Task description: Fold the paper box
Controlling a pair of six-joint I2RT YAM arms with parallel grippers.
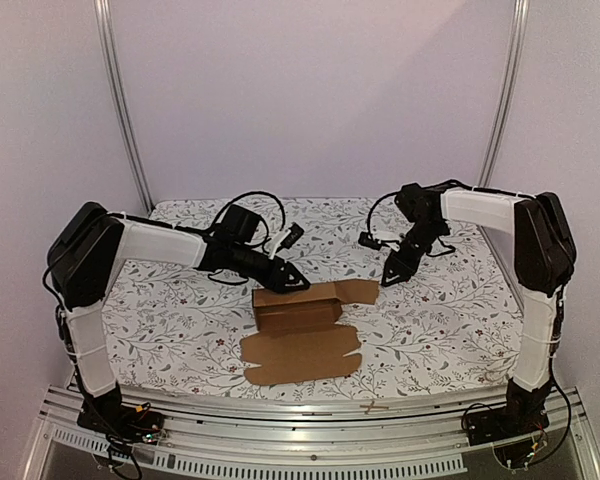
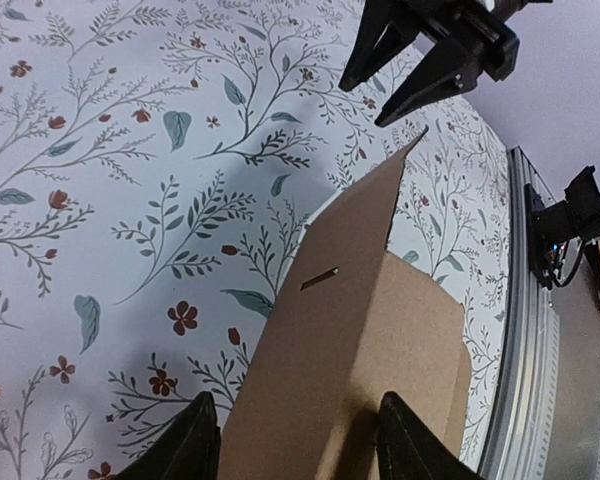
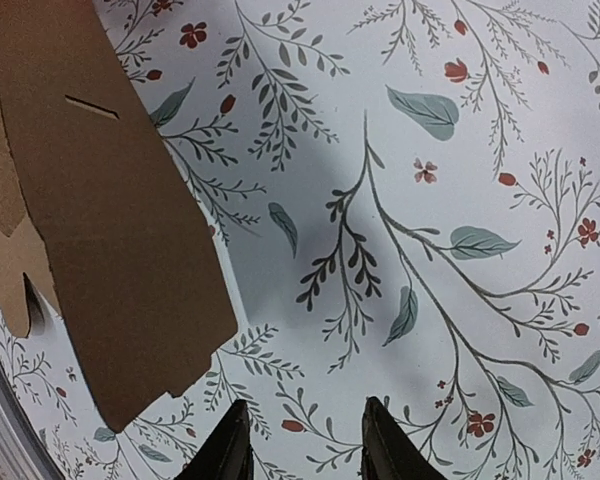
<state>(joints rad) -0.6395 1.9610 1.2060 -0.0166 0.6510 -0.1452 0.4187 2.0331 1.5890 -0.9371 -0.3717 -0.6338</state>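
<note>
Left claw open astride paper box edge, right claw open over table

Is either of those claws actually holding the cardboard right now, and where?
The right gripper holds nothing, open above the tablecloth. The left gripper straddles one end of the paper box; whether it grips cannot be told.

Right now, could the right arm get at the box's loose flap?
Probably yes: its open end effector hovers beside the flap of the box, with only bare cloth between them.
</note>
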